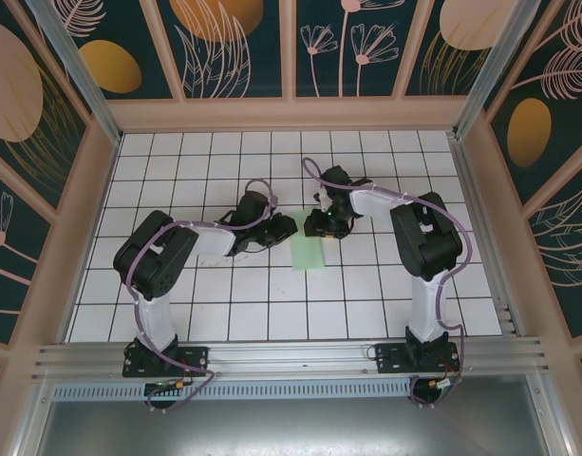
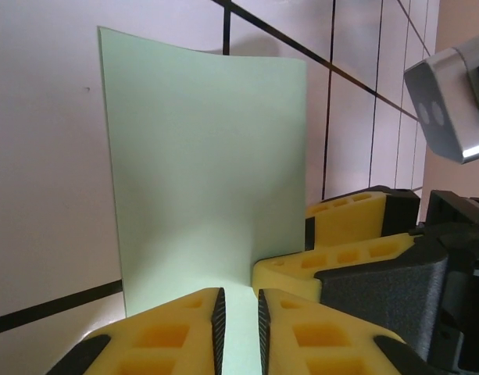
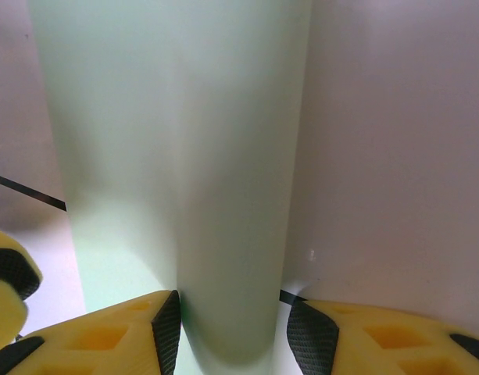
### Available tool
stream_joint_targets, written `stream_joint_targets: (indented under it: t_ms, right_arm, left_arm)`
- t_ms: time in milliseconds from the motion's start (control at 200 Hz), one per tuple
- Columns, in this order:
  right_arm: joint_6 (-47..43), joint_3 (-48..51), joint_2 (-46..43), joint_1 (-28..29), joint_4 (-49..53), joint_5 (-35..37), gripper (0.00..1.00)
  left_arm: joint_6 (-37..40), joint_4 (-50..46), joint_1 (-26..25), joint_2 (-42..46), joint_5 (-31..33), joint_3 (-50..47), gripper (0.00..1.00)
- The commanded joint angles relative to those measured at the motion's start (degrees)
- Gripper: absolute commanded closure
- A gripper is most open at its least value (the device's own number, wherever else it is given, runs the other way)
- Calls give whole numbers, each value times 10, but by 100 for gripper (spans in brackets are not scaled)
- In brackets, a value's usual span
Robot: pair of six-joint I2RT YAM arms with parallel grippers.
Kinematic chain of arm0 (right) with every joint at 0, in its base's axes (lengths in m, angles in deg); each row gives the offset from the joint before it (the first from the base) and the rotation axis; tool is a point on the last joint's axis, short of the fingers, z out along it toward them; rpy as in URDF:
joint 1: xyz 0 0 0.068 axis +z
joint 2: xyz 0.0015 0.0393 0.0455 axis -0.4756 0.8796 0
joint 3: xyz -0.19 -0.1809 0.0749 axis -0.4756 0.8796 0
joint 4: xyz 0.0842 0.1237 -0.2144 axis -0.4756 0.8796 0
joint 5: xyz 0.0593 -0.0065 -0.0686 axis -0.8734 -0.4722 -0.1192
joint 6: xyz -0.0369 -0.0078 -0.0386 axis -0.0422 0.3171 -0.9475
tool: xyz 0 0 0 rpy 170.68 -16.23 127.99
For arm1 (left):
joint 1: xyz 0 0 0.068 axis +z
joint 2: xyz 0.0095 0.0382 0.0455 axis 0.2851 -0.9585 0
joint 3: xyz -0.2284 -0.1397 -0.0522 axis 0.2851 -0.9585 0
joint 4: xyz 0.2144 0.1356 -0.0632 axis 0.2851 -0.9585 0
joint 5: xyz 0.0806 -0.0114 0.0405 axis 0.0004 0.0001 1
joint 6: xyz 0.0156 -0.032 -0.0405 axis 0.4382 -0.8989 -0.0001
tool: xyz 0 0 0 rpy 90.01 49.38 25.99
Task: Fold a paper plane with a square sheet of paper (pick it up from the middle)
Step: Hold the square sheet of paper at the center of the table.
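Note:
The square sheet of paper [image 1: 309, 254] is pale mint green and lies on the white grid table, folded over into a narrow rectangle. In the left wrist view the paper [image 2: 200, 156] stretches away from my left gripper [image 2: 237, 301], whose pads stand a narrow gap apart over its near edge. The left gripper [image 1: 289, 228] sits at the paper's far left corner. My right gripper [image 1: 321, 226] is just right of it. In the right wrist view the right gripper [image 3: 233, 312] is open around the paper's rounded fold [image 3: 223, 234], which touches the left pad and stands off the right pad.
The right gripper's yellow fingers [image 2: 356, 234] and its grey wrist camera [image 2: 450, 101] sit close beside my left gripper. The tiled table [image 1: 224, 171] is walled by a wooden frame [image 1: 291, 114]. The arm bases stand on a metal rail [image 1: 291, 356] at the near edge.

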Motion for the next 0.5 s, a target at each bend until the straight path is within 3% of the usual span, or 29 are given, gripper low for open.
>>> stream_joint_targets:
  t_ms: [0,495]
  right_arm:
    - [-22,52,139,-9,-49,164,48]
    - [-21,55,138,-7,-50,164,48]
  left_arm:
    - [-5,4,-5,-14,-9,16,79]
    - [12,-116,-6,-50,23,56,93]
